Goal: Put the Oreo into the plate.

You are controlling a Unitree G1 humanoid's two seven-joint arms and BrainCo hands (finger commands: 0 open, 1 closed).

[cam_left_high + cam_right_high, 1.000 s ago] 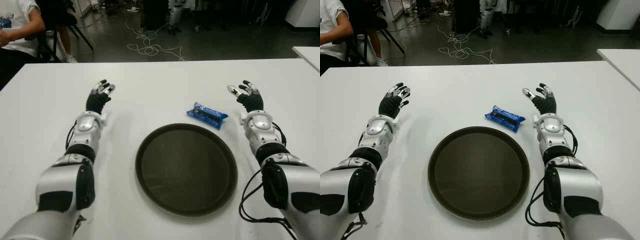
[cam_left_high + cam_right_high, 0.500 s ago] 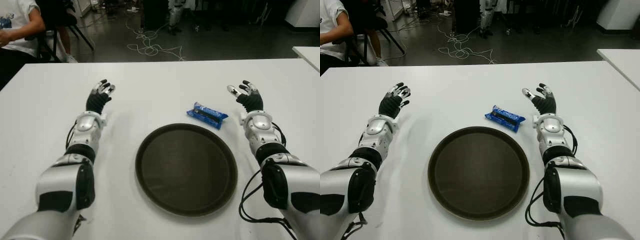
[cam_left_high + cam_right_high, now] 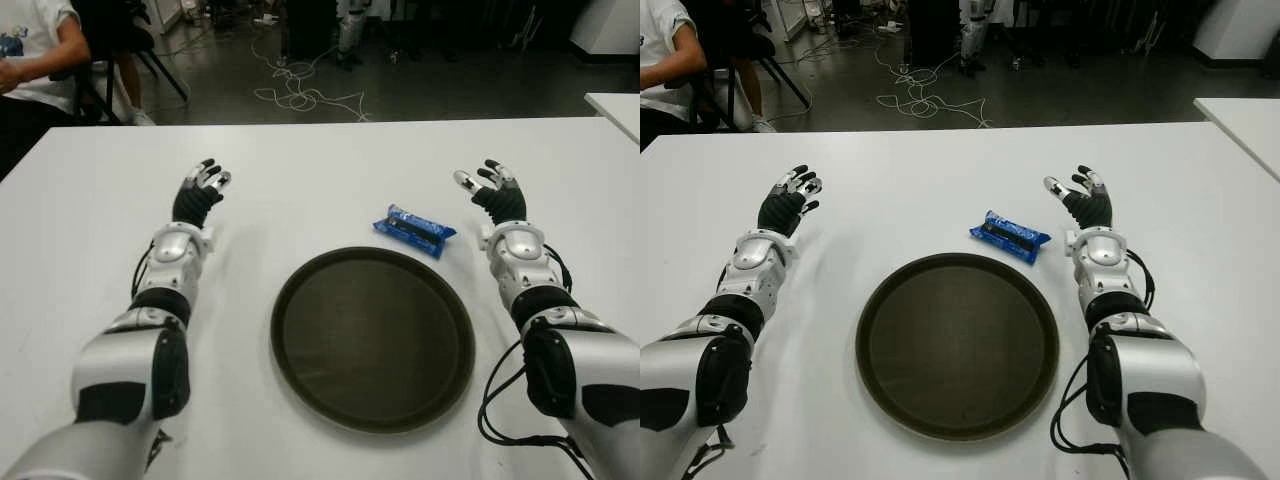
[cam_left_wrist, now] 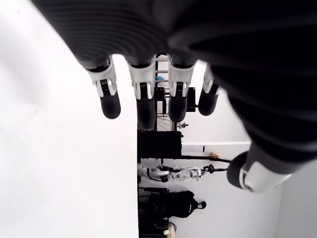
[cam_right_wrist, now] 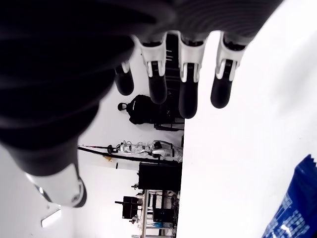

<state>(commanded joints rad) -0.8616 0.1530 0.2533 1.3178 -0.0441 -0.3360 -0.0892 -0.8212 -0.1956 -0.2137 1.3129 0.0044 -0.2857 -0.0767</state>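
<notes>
Left eye view: the plate (image 3: 373, 338) holds nothing, Oreo (image 3: 414, 229) just beyond, both hands (image 3: 198, 194) (image 3: 492, 193) spread, empty.

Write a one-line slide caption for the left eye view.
Blue Oreo pack lies on the white table just beyond the empty dark plate, between the open left hand and open right hand.

white table (image 3: 330, 170): round dark plate (image 3: 372, 337) in front of me; blue oreo pack (image 3: 414, 229) just beyond its far right rim, apart from it. my left hand (image 3: 197, 196) far left, my right hand (image 3: 492, 193) right of the pack, both with fingers spread, holding nothing.
</notes>
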